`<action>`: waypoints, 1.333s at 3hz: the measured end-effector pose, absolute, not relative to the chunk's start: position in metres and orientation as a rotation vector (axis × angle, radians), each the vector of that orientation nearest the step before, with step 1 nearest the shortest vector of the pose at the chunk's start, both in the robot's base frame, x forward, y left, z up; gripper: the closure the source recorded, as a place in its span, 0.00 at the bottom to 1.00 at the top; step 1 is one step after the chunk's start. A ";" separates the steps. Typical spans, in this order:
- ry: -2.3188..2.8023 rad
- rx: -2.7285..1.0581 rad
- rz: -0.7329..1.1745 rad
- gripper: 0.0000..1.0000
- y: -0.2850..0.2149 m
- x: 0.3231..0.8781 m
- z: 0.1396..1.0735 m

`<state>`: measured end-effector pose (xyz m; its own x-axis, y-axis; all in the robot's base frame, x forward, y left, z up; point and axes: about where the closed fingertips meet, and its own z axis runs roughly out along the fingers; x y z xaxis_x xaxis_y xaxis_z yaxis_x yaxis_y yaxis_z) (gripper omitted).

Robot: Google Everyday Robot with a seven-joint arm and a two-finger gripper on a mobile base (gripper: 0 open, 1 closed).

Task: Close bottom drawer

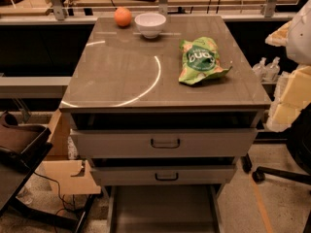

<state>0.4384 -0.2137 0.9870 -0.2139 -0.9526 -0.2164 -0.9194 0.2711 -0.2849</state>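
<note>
A: Camera view, left to right: what stands on the glossy grey-brown surface (pixel 121 67)?
B: A round orange fruit (pixel 123 17), and just beside it a white ceramic bowl (pixel 150 23). Lower, the grey bottom drawer (pixel 163 208) is pulled out, its flat floor showing. Further right lies a crumpled green snack bag (pixel 201 61).
A: And the hand?
B: The pale blocky hand (pixel 290 98) is at the right edge. It is open.

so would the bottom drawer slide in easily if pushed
Probably slides straight: the bottom drawer runs between side rails. Likely light, as its visible floor looks bare. Rigid panels, so unlikely to flex. The gripper is in view, open.
</note>
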 end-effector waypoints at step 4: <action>2.433 -1.755 -0.388 0.00 -0.272 0.344 0.826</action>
